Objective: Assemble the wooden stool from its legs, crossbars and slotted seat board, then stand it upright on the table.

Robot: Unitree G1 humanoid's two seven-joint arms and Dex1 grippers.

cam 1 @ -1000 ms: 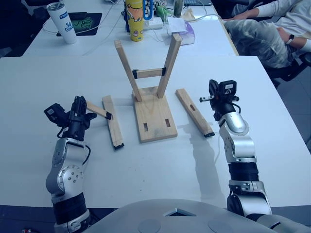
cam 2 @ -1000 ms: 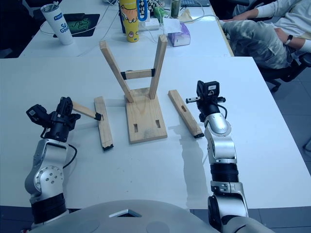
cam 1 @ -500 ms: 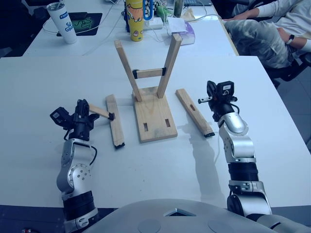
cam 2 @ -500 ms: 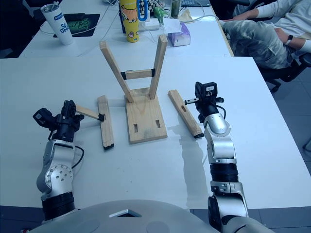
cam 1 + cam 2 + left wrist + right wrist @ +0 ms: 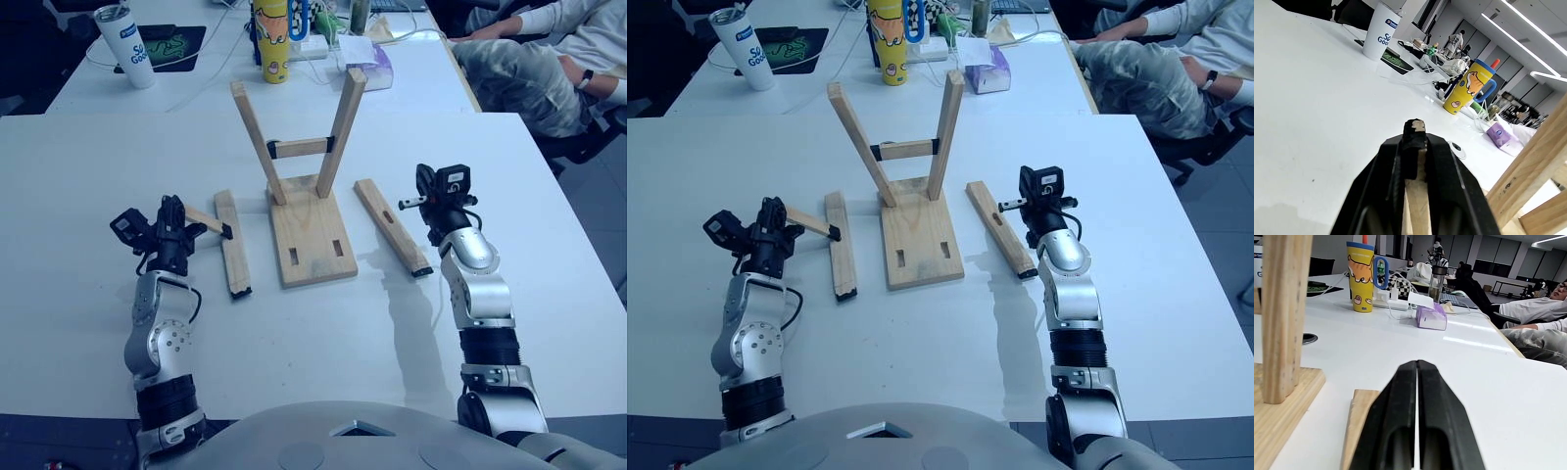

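Over the white table (image 5: 88,166), as the head cameras look down on it, the seat board (image 5: 312,240) lies flat at the centre of the frame. Two upright legs (image 5: 258,142) stand in its far slots, leaning apart, with a fitted crossbar (image 5: 300,148) joining them. The two near slots are bare. The left loose leg (image 5: 232,245) lies just left of the board and the right loose leg (image 5: 392,226) just right of it. At lower left, the left gripper (image 5: 182,225) pinches the loose crossbar (image 5: 208,223). Its far end sits at the left loose leg, though I can't tell if they touch. Right of centre, the right gripper (image 5: 425,178) hangs beside the right loose leg with nothing in it.

From the left wrist, the fingers (image 5: 1393,161) are clamped on the crossbar, which runs out between them, with a yellow tumbler (image 5: 1466,88) far beyond.

From the right wrist, the fingers (image 5: 1403,396) are pressed together and empty, low over the table just beside the right loose leg, with the board and one upright leg close by.

I'd call it about half done. One leg pair is in. The held crossbar has yet to join the two loose legs, that pair has to go into the near slots, and then the stool needs turning onto its feet
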